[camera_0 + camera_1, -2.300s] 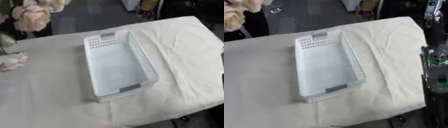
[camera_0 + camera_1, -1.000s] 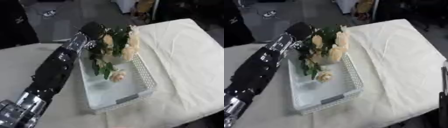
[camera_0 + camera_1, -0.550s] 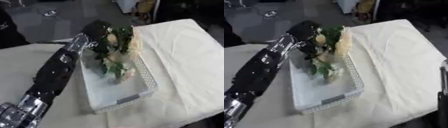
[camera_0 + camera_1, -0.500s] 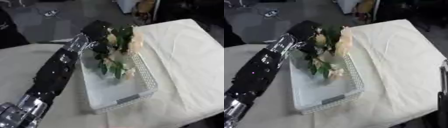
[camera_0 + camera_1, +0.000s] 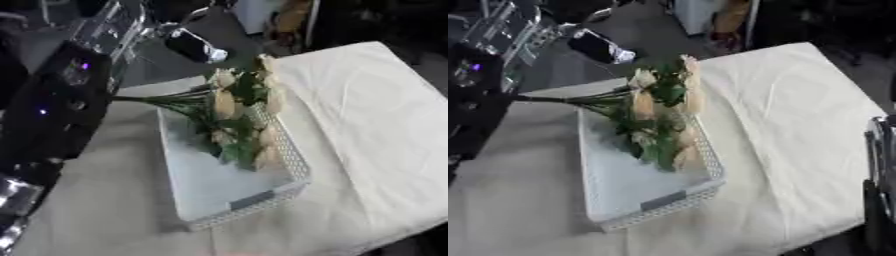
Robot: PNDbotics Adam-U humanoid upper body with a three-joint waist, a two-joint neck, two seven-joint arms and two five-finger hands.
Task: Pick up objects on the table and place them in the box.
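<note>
Bouquet [image 5: 234,117] lay slantwise in the white basket [image 5: 229,201], stems toward its far-left corner, nearest the left hand [image 5: 52,102]. Couldn't tell finger state.

The robot's left arm [image 5: 52,100], at about nine o'clock, is big and black with small purple lights on it. Its lowest part, near seven o'clock, is shiny silver.

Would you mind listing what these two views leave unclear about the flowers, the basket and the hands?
- Left hand: in both views a black finger with a silver tip shows beyond the basket's far-left corner; its other fingers cannot be read.
- Bouquet stems: they run left to the dark arm, so any grip is unclear.
- White basket floor under the blooms: covered by leaves.
- Right hand: only a dark strip of arm at the right eye view's right edge.
</note>
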